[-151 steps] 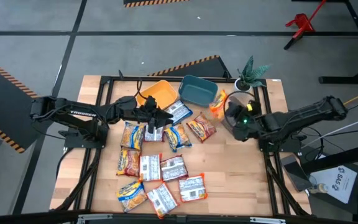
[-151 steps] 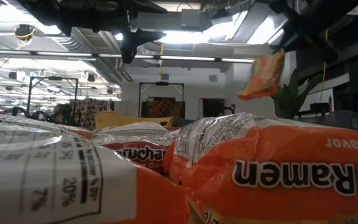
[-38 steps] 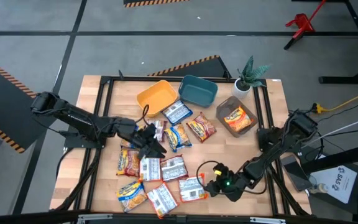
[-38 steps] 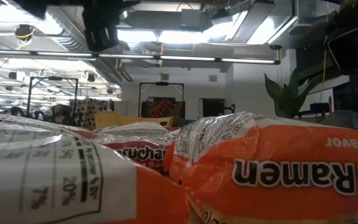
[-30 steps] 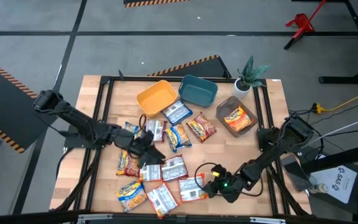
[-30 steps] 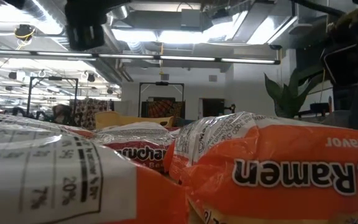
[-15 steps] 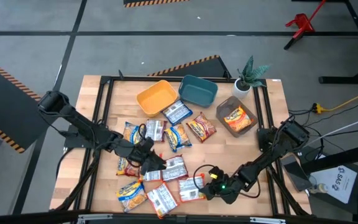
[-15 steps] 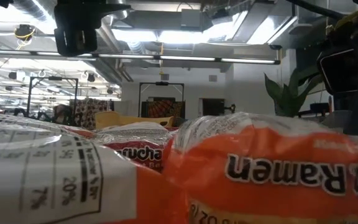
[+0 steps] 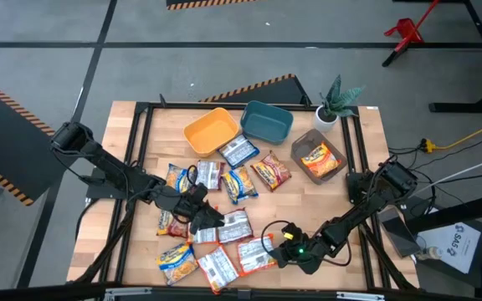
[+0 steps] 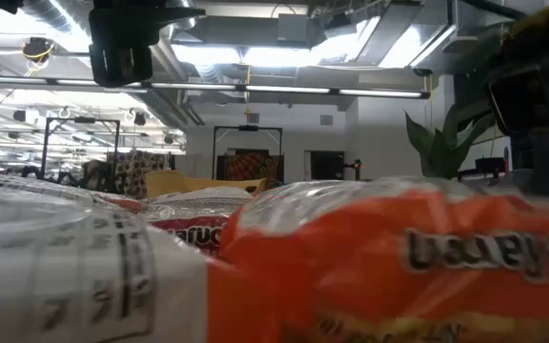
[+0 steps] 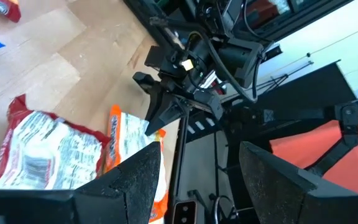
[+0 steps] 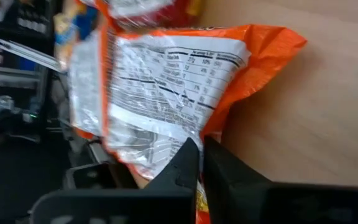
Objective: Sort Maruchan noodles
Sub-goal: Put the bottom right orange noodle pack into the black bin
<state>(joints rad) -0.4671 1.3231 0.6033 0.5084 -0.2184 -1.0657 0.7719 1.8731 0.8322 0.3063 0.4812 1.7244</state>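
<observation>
The right gripper (image 9: 276, 252) is set low at about 5 o'clock on the surface (image 9: 308, 209), its fingers (image 12: 194, 163) pinched together on the edge of an orange packet (image 9: 256, 254), a hold by the thin rim that suits a flat, crinkly wrapper. In the right wrist view the packet's white label is seen fanning out beyond the closed fingertips, and in the low view the packet looks tilted off the wood, probably because a lift is under way. The grey bin (image 9: 317, 156) at 2 o'clock already holds one orange packet, so it is judged the likely place for this one. The left gripper (image 9: 197, 211) is held over the cluster of packets (image 9: 212, 221) left of centre, its fingers part open and clasping nothing, likely readied for a pick there. The yellow bin (image 9: 210, 130) and teal bin (image 9: 267, 121) at 12 o'clock are seen without packets.
</observation>
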